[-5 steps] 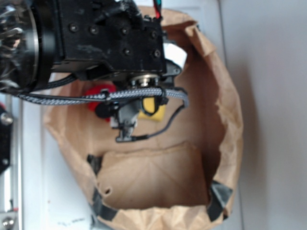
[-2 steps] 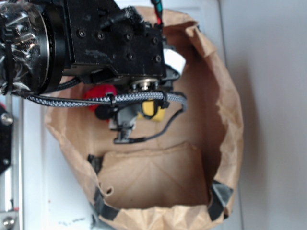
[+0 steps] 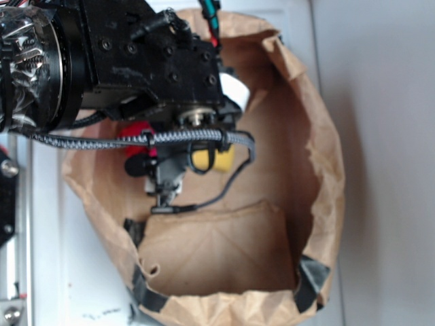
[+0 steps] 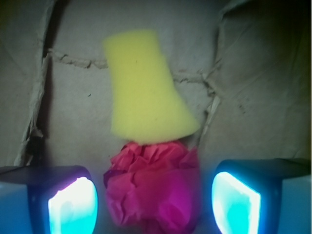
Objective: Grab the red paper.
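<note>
The red paper (image 4: 153, 187) is a crumpled wad lying on the floor of the brown paper bag (image 4: 253, 92), right between my two glowing fingers. My gripper (image 4: 155, 207) is open, with a small gap on each side of the wad. A yellow sponge-like block (image 4: 144, 92) touches the wad's far side. From outside, only a sliver of the red paper (image 3: 136, 130) shows under the arm, beside the yellow block (image 3: 204, 159). The gripper (image 3: 163, 193) reaches down inside the bag.
The brown paper bag (image 3: 319, 156) has tall crumpled walls all around the gripper. A white part of the arm sits inside the bag. A folded flap (image 3: 217, 248) lies at the bag's front. A striped cable (image 3: 136, 139) runs across the arm.
The arm and gripper have shifted left and slightly down inside the bag. More of the yellow block shows to the right of the gripper now.
</note>
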Tool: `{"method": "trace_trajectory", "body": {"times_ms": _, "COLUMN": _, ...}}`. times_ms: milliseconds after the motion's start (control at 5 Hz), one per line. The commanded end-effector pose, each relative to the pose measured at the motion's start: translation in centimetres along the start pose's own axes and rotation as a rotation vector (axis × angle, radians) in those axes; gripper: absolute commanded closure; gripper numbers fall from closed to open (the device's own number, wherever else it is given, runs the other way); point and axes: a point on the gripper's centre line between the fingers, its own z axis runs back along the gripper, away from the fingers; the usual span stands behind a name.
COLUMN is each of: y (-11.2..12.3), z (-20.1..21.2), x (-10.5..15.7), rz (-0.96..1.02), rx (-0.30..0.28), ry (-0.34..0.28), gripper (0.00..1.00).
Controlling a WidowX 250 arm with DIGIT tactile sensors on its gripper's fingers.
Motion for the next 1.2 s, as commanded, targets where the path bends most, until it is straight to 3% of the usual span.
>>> {"method": "trace_trajectory", "body": {"times_ms": 0, "y": 0.9, "z": 0.4, "x": 0.4, "rz": 0.020, "rx": 0.037, "ry": -0.106, "gripper": 0.00}}
{"method": "trace_trajectory", "body": {"times_ms": 400, "y": 0.2, "z": -0.5, "x": -0.6, "rz": 0.013, "rx": 0.030, "ry": -0.115, "gripper": 0.00}}
{"method": "trace_trajectory", "body": {"times_ms": 600, "y": 0.1, "z": -1.3, "x": -0.7, "rz": 0.018, "rx": 0.055, "ry": -0.118, "gripper": 0.00}}
{"method": "trace_trajectory", "body": {"times_ms": 800, "y": 0.3, "z": -1.6, "x": -0.8, "rz": 0.045, "rx": 0.052, "ry": -0.109, "gripper": 1.00}}
{"method": "trace_trajectory", "body": {"times_ms": 1000, "y": 0.4, "z": -1.2, "x": -0.8, "rz": 0.052, "rx": 0.050, "ry": -0.120, "gripper": 1.00}}
